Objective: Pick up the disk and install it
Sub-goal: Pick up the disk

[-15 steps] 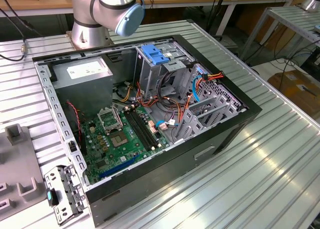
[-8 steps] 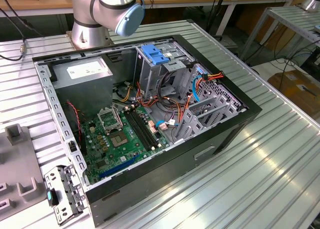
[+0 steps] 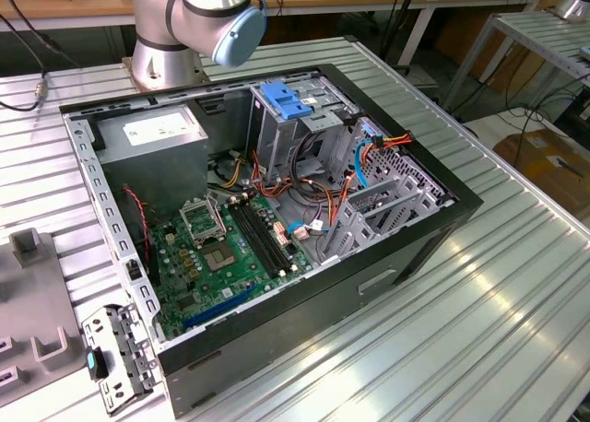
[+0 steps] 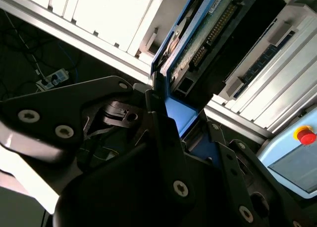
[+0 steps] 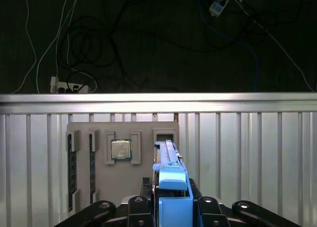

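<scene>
Gripper [image 5: 172,208] pinches the disk [image 5: 169,175] edge-on, fingers [image 5: 205,207] pressed on its blue frame, likely to keep its flat faces free. It stands at the grey tray [image 5: 124,130]; lifted clear, I cannot tell. Open computer case [image 3: 406,256] sits mid-frame in the exterior view.

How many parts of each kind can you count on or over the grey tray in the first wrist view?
memory sticks: 2
processor chip: 1
disk, gripped on edge by the end effector: 1
Total: 4
</scene>
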You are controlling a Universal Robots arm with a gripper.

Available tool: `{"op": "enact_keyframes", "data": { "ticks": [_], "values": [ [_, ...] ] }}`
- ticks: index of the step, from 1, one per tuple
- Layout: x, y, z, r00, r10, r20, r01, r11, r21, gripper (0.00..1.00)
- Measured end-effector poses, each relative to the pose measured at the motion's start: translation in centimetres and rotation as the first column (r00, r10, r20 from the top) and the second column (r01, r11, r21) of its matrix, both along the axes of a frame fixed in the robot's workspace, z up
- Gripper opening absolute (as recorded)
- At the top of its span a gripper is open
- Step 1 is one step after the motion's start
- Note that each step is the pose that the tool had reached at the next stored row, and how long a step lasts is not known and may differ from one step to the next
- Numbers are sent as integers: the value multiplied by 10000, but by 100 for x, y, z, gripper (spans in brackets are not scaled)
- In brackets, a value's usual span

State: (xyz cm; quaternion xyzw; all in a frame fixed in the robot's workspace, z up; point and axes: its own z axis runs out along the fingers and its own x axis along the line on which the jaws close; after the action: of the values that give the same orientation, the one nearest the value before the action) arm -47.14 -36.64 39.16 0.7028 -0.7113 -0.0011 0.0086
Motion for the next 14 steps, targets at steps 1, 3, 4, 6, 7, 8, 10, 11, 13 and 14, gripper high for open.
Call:
{"op": "enact_keyframes", "data": {
  "ticks": [1, 3, 4, 6, 7, 8, 10, 11, 13, 14],
  "values": [
    [0, 0, 6, 10000, 0, 0, 0, 10000, 0, 37],
    [0, 0, 22, 10000, 1, -2, -1, 10000, -2, 37],
    [0, 0, 30, 10000, 1, -4, -1, 10000, -3, 37],
    [0, 0, 103, 10000, 1, -8, -1, 10000, -21, 37],
    [0, 0, 127, 10000, 1, -8, -1, 10000, -34, 37],
    [0, 0, 133, 10000, 1, -9, -1, 10000, -37, 37],
    [0, 0, 146, 10000, 1, -9, -1, 10000, -41, 37],
    [0, 0, 154, 10000, 1, -9, -1, 10000, -43, 37],
    [0, 0, 167, 10000, 1, -9, -1, 10000, -47, 37],
    [0, 0, 173, 10000, 0, -10, -1, 10000, -49, 37]
  ]
}}
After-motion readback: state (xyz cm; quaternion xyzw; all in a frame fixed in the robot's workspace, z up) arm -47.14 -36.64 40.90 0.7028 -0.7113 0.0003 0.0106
